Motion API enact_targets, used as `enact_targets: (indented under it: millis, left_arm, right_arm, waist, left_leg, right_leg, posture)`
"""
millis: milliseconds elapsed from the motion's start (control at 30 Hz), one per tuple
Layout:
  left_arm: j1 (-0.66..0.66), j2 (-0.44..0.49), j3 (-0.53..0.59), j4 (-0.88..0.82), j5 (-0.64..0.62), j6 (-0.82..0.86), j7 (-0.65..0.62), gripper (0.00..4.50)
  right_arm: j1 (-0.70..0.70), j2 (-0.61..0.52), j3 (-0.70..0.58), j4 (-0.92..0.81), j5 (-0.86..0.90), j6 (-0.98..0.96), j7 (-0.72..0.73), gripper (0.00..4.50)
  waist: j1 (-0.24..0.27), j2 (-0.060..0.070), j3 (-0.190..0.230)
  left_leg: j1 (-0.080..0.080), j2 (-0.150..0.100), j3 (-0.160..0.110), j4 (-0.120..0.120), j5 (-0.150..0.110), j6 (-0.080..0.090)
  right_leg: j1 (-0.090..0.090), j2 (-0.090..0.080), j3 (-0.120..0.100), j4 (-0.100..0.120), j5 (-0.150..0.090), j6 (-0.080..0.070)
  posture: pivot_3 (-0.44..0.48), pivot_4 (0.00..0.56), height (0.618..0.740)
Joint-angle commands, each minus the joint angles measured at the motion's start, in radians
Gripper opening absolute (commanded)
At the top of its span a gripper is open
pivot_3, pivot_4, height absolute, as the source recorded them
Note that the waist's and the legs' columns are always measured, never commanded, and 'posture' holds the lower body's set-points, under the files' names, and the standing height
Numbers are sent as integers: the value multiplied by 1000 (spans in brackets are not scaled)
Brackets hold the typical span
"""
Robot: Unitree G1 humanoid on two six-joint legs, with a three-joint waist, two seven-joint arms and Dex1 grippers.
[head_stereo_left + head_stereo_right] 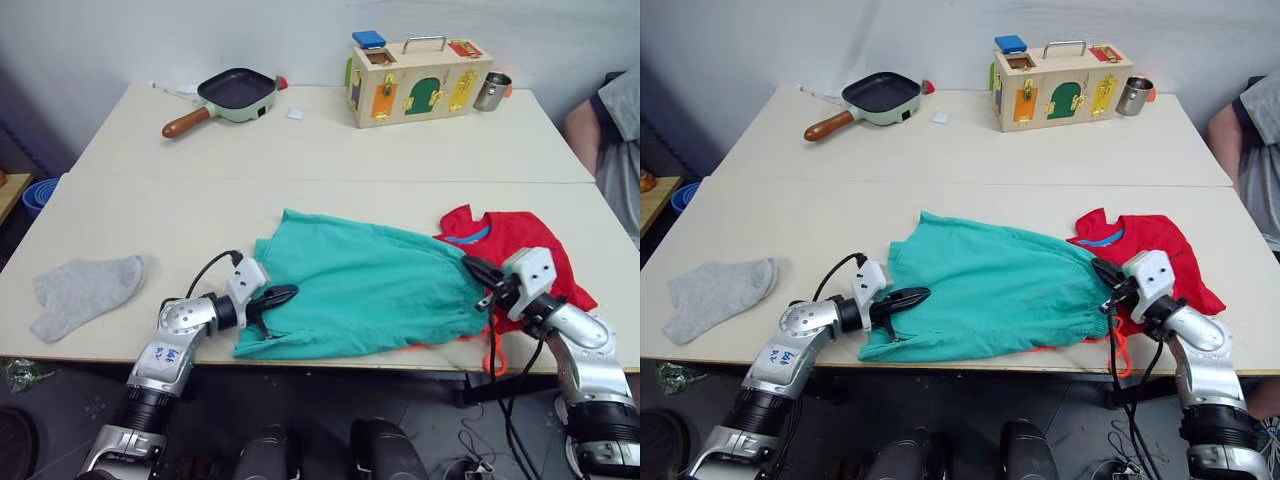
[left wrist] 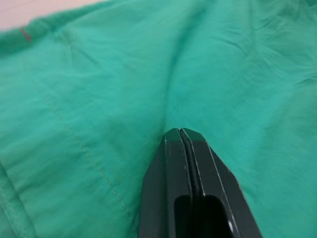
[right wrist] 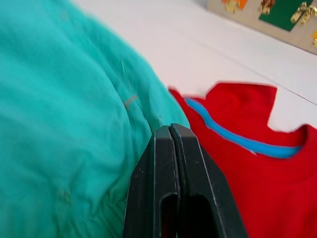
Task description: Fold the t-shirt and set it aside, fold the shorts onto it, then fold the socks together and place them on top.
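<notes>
The left pincer [image 1: 285, 294] lies pressed together on the teal shorts [image 1: 365, 290]; the right pincer [image 1: 474, 268] is likewise together at their opposite edge. The shorts overlap the red t-shirt [image 1: 512, 243]. A grey sock lies well apart on the tabletop [image 1: 300, 150].

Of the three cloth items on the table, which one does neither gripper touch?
The light grey knit sock, alone at the table's left. Both grippers are at the teal-green cloth shorts, which overlap the bright red t-shirt.

The shorts [image 1: 365, 290] are thin matt woven cloth, softly creased; the t-shirt [image 1: 520, 245] matt cloth; the sock [image 1: 85, 290] grey knit; the surface [image 1: 330, 150] smooth, matt.
</notes>
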Motion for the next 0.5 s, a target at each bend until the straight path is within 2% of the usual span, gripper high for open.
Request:
enact_targets:
  millis: [33, 100, 233, 367, 467, 500]
  left_arm:
    - [-35, -6, 55, 1, -83, -50, -74, 1]
    - [-74, -2, 61, -5, -131, -48, -144, 0]
    - [-184, 11, 34, 33, -145, -50, -259, 0]
    - [-283, -13, -11, 142, -99, -105, -335, 0]
    - [-349, -51, -39, 270, -50, -183, -352, 0]
    - [-369, -61, -42, 312, -35, -207, -348, 0]
  right_arm:
    - [83, -37, -98, -241, 245, 249, -5, 166]
    - [174, -59, -151, -382, 388, 400, -44, 574]
    - [363, -80, -289, -584, 728, 641, -204, 1896]
    - [539, -118, -406, -644, 1040, 788, -356, 3302]
    - [680, -177, -461, -667, 1181, 876, -437, 4320]
    - [716, -195, -469, -668, 1208, 898, -462, 4470]
  waist:
    - [4, 0, 0]
    - [11, 0, 0]
    - [25, 0, 0]
    - [30, -1, 0]
    - [34, -1, 1]
    - [33, -2, 1]
  left_leg:
    - [0, 0, 0, -1, 0, 0]
    - [-1, 0, -1, -1, 0, 0]
    - [-2, -2, -4, -2, -1, 1]
    - [-2, -4, -3, -2, -1, 3]
    - [-2, -4, -3, -3, -2, 5]
    - [-3, -4, -3, -3, -2, 6]
  right_leg:
    - [0, 0, 0, 0, 0, 0]
    - [0, -1, -1, -2, 0, 0]
    - [1, -4, -4, -4, 0, 0]
    - [1, -5, -4, -6, 0, 0]
    - [1, -5, -4, -7, 0, 0]
    - [1, -5, -4, -8, 0, 1]
  posture:
    - [0, 150, 740]
    - [0, 150, 740]
    - [0, 150, 740]
    - [0, 150, 740]
    - [0, 150, 740]
    - [0, 150, 740]
